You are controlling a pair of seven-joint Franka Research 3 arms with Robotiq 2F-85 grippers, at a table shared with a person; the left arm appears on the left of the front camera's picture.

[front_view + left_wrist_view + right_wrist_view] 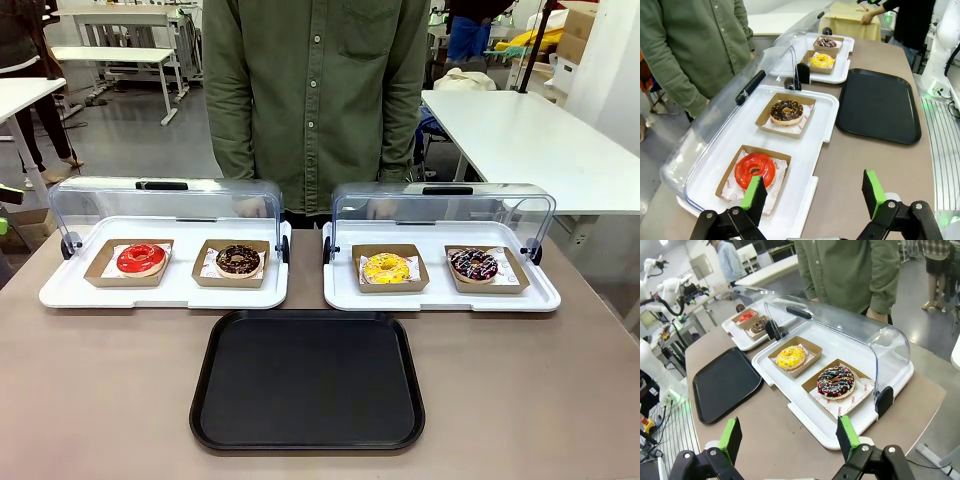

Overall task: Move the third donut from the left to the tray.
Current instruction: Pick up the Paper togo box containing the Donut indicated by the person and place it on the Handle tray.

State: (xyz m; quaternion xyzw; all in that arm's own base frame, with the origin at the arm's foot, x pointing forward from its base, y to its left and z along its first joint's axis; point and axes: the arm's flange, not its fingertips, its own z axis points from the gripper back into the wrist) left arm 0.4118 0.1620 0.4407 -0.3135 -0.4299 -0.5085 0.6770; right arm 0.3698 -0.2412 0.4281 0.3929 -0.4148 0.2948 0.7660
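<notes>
The third donut from the left [386,267] is a yellow-glazed ring in a shallow brown cardboard holder, on the right-hand white tray [440,297]; I also see this donut [821,60] [790,356] from both wrists. The black tray [308,380] [879,104] [725,384] lies bare at the table's front middle. My left gripper [814,192] is open above the table's left end, near the red donut [755,169]. My right gripper [789,434] is open above the table's right end, short of the sprinkled chocolate donut [836,381].
The left white tray [160,292] carries a red donut [141,258] and a chocolate donut [238,260]. Both white trays have their clear domed lids [165,205] [443,208] swung back. A person in a green shirt [315,90] stands at the far edge.
</notes>
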